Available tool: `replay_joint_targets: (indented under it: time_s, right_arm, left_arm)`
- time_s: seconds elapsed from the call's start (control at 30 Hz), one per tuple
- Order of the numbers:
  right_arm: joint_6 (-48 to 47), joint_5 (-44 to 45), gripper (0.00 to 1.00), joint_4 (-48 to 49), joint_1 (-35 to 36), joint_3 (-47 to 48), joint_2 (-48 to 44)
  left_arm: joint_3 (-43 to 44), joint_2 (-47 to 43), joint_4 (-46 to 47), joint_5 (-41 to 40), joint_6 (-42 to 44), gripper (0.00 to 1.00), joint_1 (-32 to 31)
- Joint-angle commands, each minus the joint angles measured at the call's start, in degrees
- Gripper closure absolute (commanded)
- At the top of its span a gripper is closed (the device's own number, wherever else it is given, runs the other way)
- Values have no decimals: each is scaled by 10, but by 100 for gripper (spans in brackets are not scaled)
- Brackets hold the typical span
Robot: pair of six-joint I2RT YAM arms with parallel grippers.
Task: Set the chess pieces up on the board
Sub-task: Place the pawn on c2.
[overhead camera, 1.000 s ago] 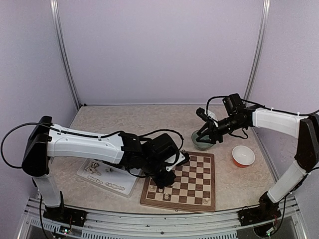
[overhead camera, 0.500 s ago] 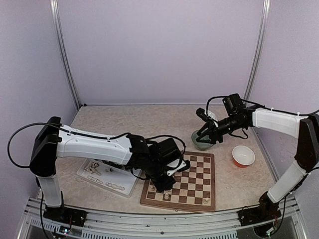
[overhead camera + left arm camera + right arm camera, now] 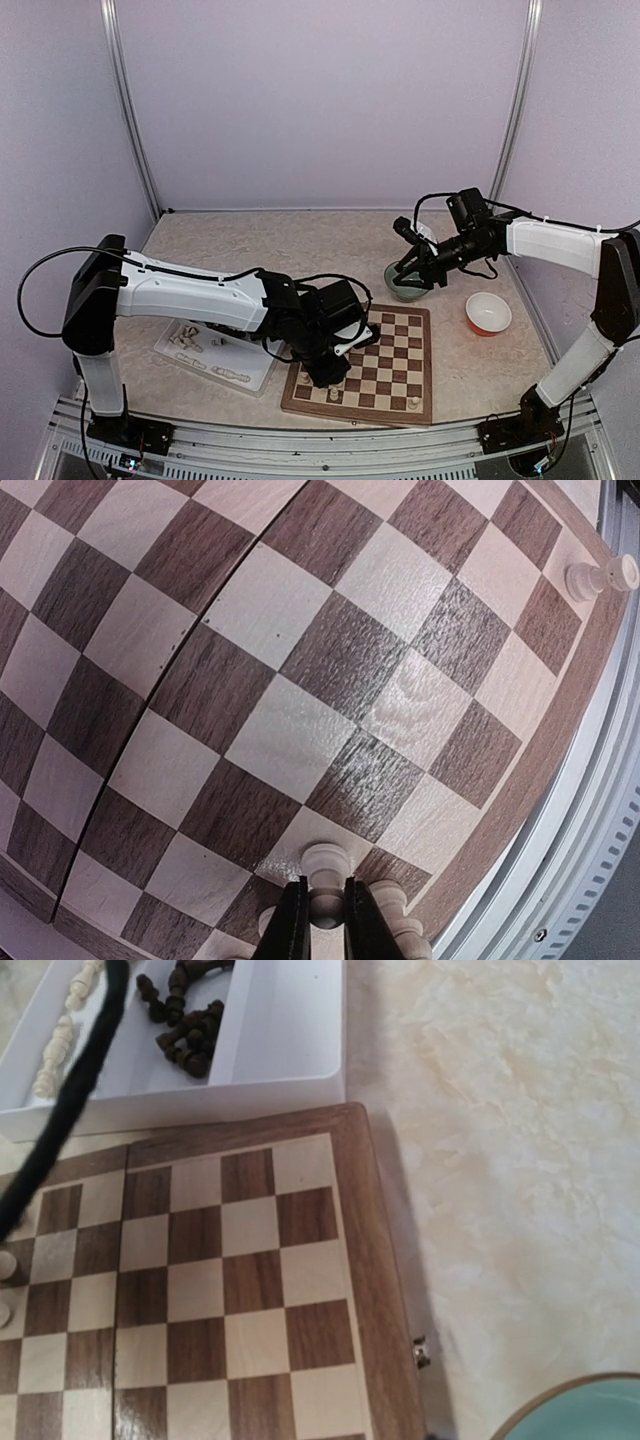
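Your left pincer point(image 3: 325, 912) grips a cream pawn point(image 3: 324, 863) near the board point(image 3: 300, 680) rim. Your right pincer point(image 3: 411, 277) hangs beyond the board; it is part open.

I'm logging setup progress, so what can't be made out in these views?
Left wrist view: the cream piece, pinched between the left fingers, is of unclear type.
Top view: the left arm covers the board's near-left squares.
Top view: the right gripper above the green bowl is part open; its fingers are missing from the right wrist view.
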Motion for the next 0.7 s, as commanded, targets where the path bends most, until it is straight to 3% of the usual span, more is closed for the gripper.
replay_joint_targets:
  time_s: [0.0, 0.5, 0.67]
  right_arm:
    - [-7, -7, 57, -5, -3, -6, -8]
    - [-12, -27, 56, -14, -3, -2, -9]
    - [-14, -26, 56, -15, -3, -2, -9]
  left_arm:
    - [16, 13, -12, -1, 8, 87, -4]
    - [44, -23, -8, -35, -3, 68, -10]
    - [2, -91, 39, -132, -58, 65, 10]
